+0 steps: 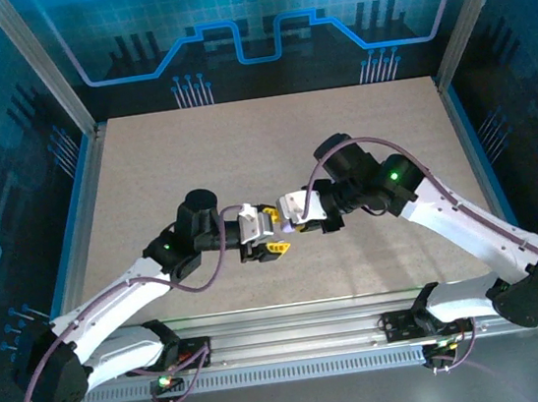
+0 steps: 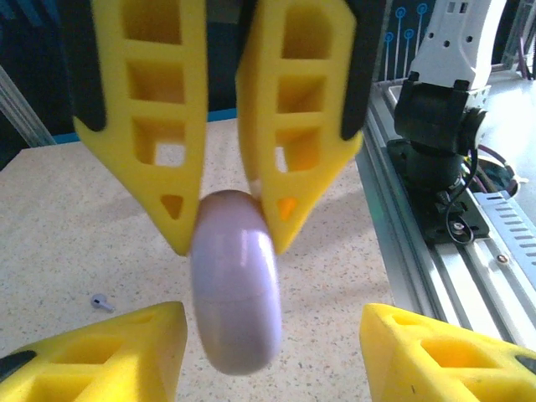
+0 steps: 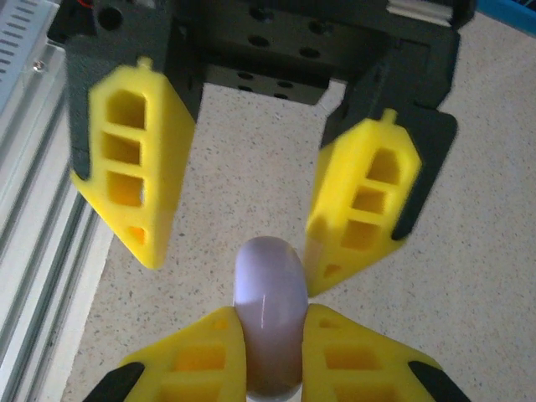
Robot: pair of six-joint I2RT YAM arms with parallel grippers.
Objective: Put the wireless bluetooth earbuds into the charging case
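The charging case is a smooth pale-lavender pebble held on edge above the table, closed as far as I can see. My right gripper is shut on it, one yellow finger pressed on each flat side. My left gripper faces it from the other side and stands open, its fingers straddling the case with a wide gap on one side. The two grippers meet mid-table, left gripper against right gripper. A tiny pale earbud lies on the table beyond the case.
The speckled beige table stretches out behind the grippers. The aluminium rail with the right arm's base runs along the near edge. Blue-lit walls close in the sides and back.
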